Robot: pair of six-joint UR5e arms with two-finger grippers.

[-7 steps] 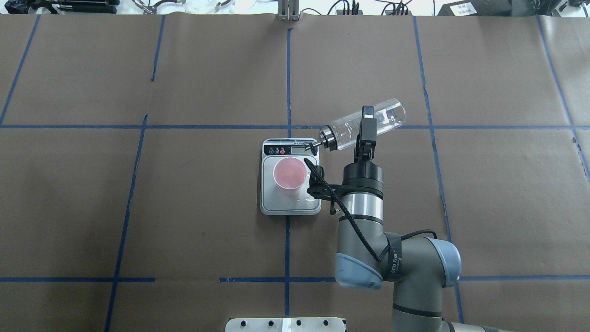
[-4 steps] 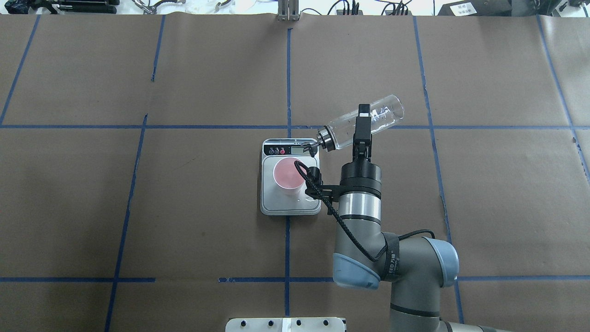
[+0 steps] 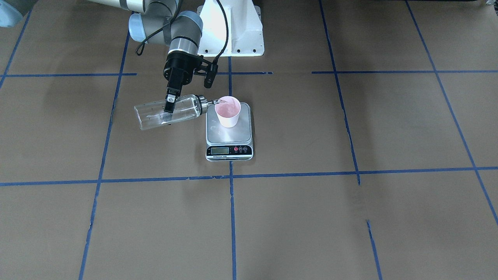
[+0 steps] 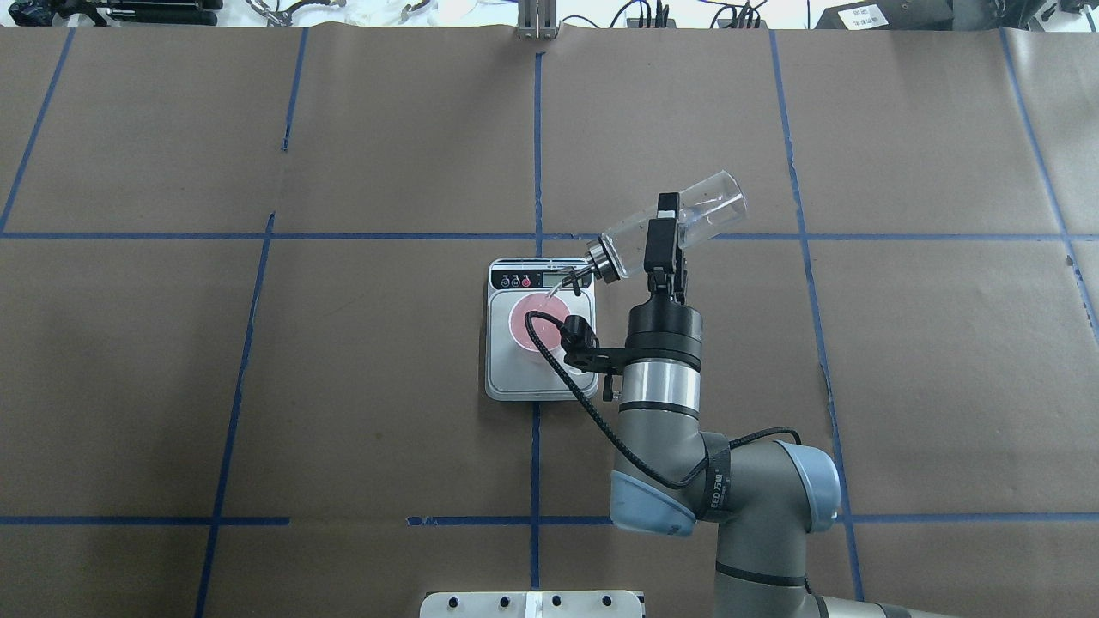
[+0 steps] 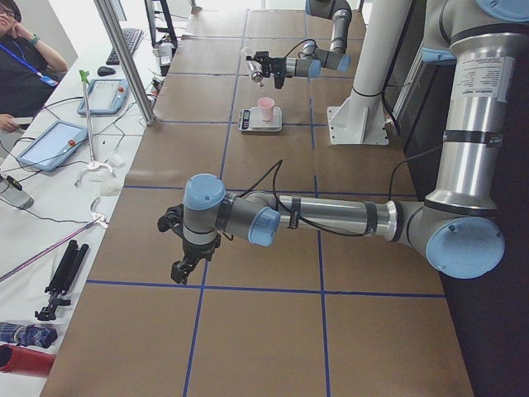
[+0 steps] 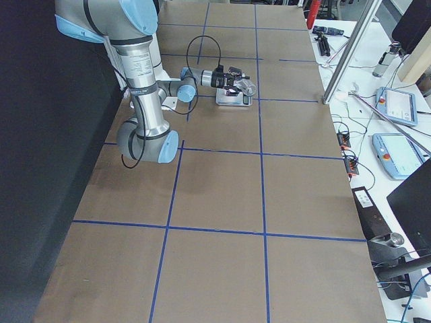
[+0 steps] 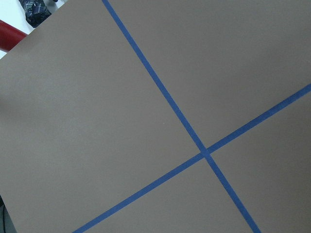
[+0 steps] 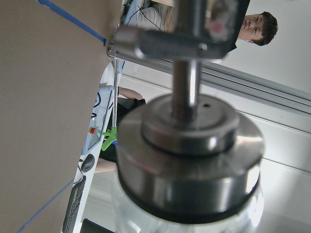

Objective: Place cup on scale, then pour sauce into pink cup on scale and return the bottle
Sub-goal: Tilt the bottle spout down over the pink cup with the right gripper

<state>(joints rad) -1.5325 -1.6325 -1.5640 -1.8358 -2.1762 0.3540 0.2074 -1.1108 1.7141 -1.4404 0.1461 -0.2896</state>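
Two claws: right claw (image 3: 169,108) clamped on bottle (image 3: 151,116); left claw (image 5: 183,266) empty, cannot tell whether open or closed.
Spout (image 3: 215,102): at cup (image 3: 228,112) rim, above scale (image 3: 229,134); drift would likely spill.

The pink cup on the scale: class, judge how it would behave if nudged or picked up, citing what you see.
Probably light and easily shoved: the cup looks thin-walled and small against the scale. It may tip readily, since it tapers to a narrow base. Likely squashable under a firm squeeze; its walls look paper-like.
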